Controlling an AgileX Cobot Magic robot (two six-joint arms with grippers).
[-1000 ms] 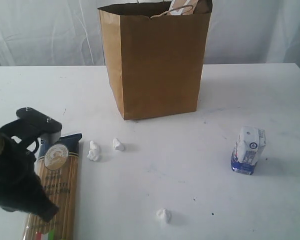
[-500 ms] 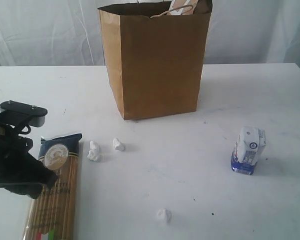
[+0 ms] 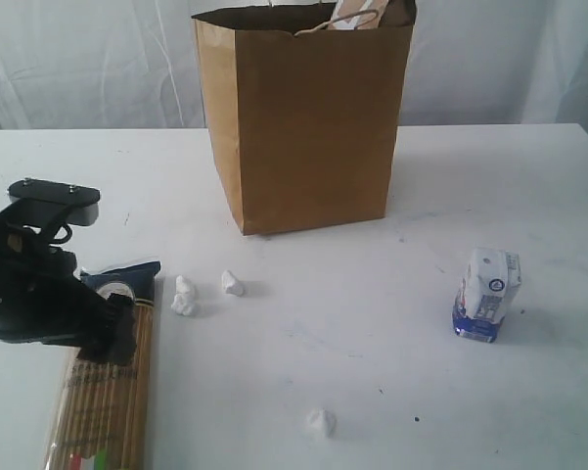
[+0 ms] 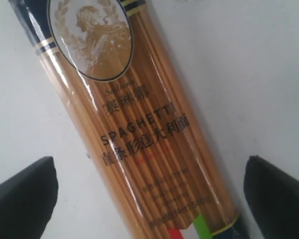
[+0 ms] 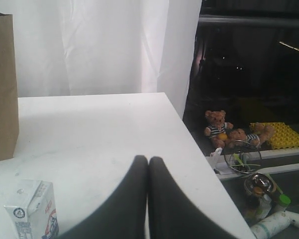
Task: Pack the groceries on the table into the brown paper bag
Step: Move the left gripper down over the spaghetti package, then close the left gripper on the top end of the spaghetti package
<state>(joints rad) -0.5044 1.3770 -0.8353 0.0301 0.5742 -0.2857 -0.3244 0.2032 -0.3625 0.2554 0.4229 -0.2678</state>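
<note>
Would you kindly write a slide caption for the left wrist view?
Open left gripper straddling the spaghetti packet lying on the white table.

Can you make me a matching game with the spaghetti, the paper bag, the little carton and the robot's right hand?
Things: 1 spaghetti packet; 2 brown paper bag; 3 small carton; 4 right hand.
Clues: A shut tight; B lying flat under the open left hand; C standing tall at the back of the table; D standing alone on the right side.
Pairs: 1-B; 2-C; 3-D; 4-A.
</note>
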